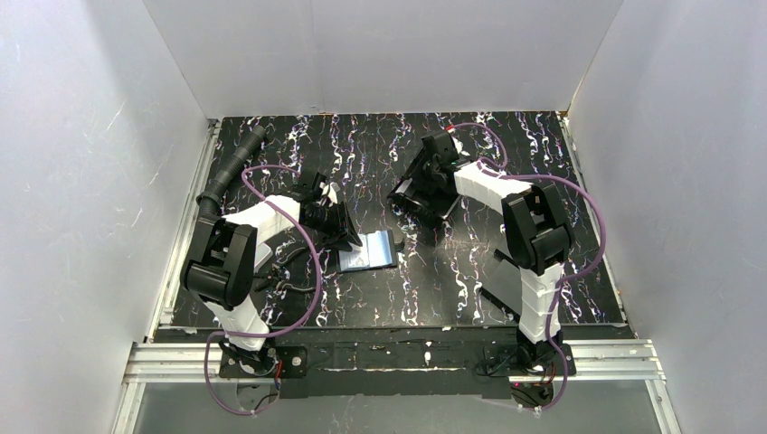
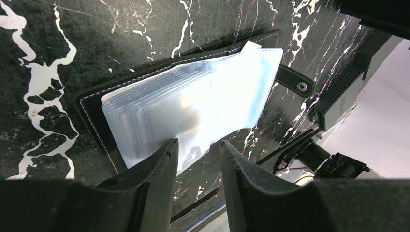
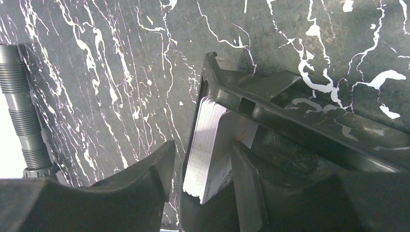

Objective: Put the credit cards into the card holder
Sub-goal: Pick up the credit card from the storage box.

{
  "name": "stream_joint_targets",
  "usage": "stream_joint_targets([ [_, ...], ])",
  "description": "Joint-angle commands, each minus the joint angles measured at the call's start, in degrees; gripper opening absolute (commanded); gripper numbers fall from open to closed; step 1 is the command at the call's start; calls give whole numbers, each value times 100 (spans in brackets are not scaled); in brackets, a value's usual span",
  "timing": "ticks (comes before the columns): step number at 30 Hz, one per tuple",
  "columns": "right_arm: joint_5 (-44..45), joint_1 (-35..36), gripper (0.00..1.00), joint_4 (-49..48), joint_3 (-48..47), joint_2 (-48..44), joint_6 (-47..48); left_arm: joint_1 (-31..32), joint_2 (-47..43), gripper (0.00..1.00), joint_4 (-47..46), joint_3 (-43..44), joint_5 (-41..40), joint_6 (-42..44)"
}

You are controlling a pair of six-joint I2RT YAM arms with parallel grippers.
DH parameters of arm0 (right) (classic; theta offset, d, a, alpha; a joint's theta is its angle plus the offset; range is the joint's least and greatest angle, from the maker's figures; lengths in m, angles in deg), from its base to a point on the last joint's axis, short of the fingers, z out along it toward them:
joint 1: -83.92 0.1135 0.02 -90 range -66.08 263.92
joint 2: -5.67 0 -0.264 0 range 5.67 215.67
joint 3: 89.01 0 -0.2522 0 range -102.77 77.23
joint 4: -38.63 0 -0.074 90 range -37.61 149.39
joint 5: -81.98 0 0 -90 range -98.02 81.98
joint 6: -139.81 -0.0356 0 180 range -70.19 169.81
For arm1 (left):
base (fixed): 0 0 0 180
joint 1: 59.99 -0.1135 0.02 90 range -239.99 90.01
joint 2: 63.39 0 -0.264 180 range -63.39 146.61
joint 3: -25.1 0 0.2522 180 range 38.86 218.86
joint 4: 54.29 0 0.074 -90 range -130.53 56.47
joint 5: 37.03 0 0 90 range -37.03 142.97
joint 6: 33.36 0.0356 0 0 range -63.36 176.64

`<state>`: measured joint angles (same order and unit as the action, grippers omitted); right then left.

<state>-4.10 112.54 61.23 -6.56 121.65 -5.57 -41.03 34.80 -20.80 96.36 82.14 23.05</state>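
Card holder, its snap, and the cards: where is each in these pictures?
Card holder (image 2: pixel 203 92), left wrist view, on its clear sleeves.
Snap (image 2: pixel 302 86), left wrist view, on the strap's button.
Cards (image 3: pixel 200 145), right wrist view, on the stack's layered edge.

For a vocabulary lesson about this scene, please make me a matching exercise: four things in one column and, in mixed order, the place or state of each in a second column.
Things:
1. card holder
2. stack of cards
3. snap strap
4. ribbed hose

Places or states:
A. at the far left edge
B. on edge in the black tray, between the fingers of the right pincer
C. lies open, sleeves fanned out
D. unfastened, sticking out sideways

Pairs: 1-C, 2-B, 3-D, 4-A
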Motion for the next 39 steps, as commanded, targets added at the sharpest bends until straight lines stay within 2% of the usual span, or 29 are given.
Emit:
stream_joint_targets([
  [1,100,3,52,-216,29,-51,-35,-22,79,37,58,-72,-162,124],
  [17,144,3,32,-199,-40,-99,-46,-21,64,36,23,-111,-157,124],
  [39,111,-68,23,32,-203,-308,-24,-21,82,36,-2,-129,-148,124],
])
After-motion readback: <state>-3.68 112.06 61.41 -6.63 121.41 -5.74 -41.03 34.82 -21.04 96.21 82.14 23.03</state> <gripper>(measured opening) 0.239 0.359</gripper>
